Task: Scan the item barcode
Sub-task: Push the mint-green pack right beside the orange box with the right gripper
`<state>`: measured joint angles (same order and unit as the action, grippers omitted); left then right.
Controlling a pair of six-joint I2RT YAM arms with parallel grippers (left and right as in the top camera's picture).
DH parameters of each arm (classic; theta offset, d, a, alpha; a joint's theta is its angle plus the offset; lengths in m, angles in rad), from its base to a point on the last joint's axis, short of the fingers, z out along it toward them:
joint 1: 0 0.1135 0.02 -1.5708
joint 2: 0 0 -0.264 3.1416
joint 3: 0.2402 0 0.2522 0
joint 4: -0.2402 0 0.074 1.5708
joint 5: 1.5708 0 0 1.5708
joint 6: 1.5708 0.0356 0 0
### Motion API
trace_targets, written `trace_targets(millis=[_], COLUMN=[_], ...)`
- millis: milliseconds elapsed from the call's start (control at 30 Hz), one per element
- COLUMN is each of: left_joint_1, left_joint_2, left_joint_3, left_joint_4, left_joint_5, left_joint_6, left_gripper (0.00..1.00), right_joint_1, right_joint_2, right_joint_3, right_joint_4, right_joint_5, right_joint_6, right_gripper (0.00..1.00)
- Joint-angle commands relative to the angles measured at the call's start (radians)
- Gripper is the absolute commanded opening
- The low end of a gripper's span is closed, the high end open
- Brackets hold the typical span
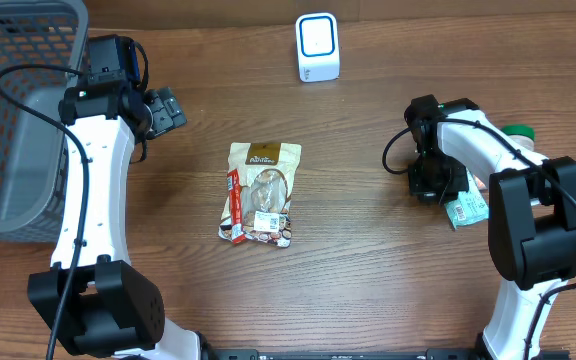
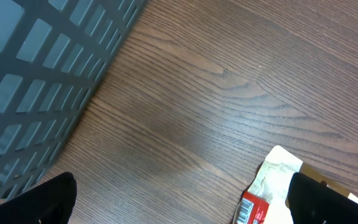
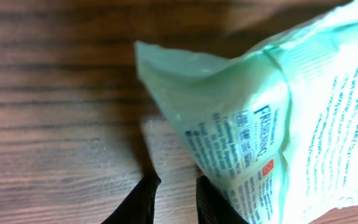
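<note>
right gripper: fingers parted by a narrow slot with only bare table showing through, so it grasps nothing. the mint-green packet lies just beside the outer finger, its lower edge at or against it; cannot tell if they touch. packet sits at the right side of the table, partly under the right wrist.

left gripper: fingers spread wide, released and empty, hovering near the basket, corner of the brown snack pouch just in its view.

step, as judged: the pick-up, not yet made. jaws are off to the side of the packet, not around it.

next move calls for: wider opening, a shift over the packet's edge, a firm pinch on thin crinkly film, then carrying it to the scanner at the far edge with the barcode facing it.

count: arms two; scanner one; basket one; brown pouch one, mid-table; mint packet one; green-capped container one, mostly hidden.
</note>
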<state>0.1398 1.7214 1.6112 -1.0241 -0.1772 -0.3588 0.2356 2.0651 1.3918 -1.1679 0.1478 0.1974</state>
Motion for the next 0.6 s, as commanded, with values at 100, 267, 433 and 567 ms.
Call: trace_targets(millis=[100,267,433,567], left_joint_1=[0.002,0.002,0.002,0.002], left_joint_2=[-0.002,-0.002,-0.002,-0.002], left_joint_3=[0.012,0.012,0.012,0.012], left_joint_4=[0.003,0.003,0.003,0.003], left_joint_5=[-0.013,-0.014,-0.013,-0.013], left_joint_6=[0.016,0.016,0.016,0.016], left_gripper=[1.0,1.0,1.0,1.0], right_joint_1=[-0.009,-0.009,-0.002,0.006], right_joint_2=[0.034,0.034,0.034,0.034], right_joint_3=[-0.007,0.046,0.223,0.366], right_joint_4=[0.037,-0.008,-0.132,-0.192], right_joint_5=[0.102,0.098,0.049,-0.148], right_joint_6=[0.019,0.011,0.011,0.011], right_gripper=[0.24,0.2,0.21,0.27])
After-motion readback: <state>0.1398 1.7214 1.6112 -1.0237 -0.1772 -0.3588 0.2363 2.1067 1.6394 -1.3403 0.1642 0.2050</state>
